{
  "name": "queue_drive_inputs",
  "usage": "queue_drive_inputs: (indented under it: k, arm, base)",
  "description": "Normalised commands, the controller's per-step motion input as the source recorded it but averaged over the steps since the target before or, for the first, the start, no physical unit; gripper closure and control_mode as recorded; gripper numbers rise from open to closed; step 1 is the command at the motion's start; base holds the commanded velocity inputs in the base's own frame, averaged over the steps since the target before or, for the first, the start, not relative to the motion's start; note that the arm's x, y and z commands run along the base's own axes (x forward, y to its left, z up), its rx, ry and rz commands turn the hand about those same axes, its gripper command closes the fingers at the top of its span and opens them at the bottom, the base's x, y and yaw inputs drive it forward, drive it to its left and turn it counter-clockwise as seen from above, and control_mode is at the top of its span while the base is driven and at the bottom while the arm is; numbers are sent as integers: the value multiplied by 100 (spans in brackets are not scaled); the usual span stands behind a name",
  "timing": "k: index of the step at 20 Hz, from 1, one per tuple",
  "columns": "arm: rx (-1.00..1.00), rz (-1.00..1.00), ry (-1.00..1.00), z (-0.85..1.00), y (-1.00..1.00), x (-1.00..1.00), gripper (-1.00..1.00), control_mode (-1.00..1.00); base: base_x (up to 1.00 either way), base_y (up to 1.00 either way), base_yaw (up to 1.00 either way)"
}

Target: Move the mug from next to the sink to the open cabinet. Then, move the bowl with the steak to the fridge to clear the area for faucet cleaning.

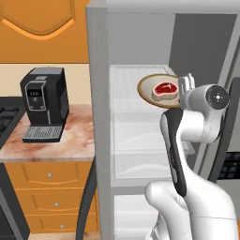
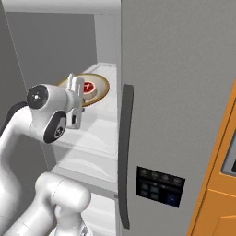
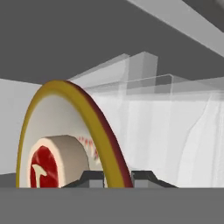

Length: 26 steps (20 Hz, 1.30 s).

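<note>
one fridge (image 1: 101, 117) takes up the middle of my left base view, grey-sided and standing open, with white ribbed shelves and drawers stacked down its interior; its grey door (image 2: 184, 92) covers the right half of the right base view, with a dark vertical handle (image 2: 125, 152) and a small dark control panel (image 2: 159, 184) low on it. to the left of the fridge i see a marbled pinkish counter (image 1: 70, 140) over orange base cabinets (image 1: 47, 192) with three small knobs, and an orange wall cabinet (image 1: 42, 28) in the upper left corner. i count one bowl (image 1: 146, 89), olive-tan rimmed and cream inside, with one steak (image 1: 165, 89) in it, red with a white fat edge. the bowl sits at the level of an upper fridge shelf, center right in the left base view. the gripper (image 3: 117, 178) is closed narrow on the bowl's rim, one fingertip each side of it in the hand view. one black coffee machine (image 1: 44, 103) stands on the counter, well apart from the bowl. a dark stove edge (image 1: 7, 119) shows at the far left.
</note>
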Motion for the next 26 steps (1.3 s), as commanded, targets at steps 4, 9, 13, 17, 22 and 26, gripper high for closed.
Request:
queue_drive_inputs:
  k: [4, 9, 13, 17, 22, 26]
  arm:
    - [3, 0, 0, 0, 0, 27, 100, -100]
    - [3, 0, 11, -18, 0, 61, 100, -100]
    - [1, -1, 13, -25, 0, 60, 100, -100]
    - [0, -1, 9, -17, 0, 48, 100, -100]
    - [0, -1, 6, -22, 0, 53, 100, -100]
    - [0, 0, 6, -32, 0, 59, 100, -100]
  base:
    - [0, 0, 0]
    - [0, 0, 0]
    - [0, 0, 0]
    - [0, 0, 0]
    - [0, 0, 0]
    - [0, 0, 0]
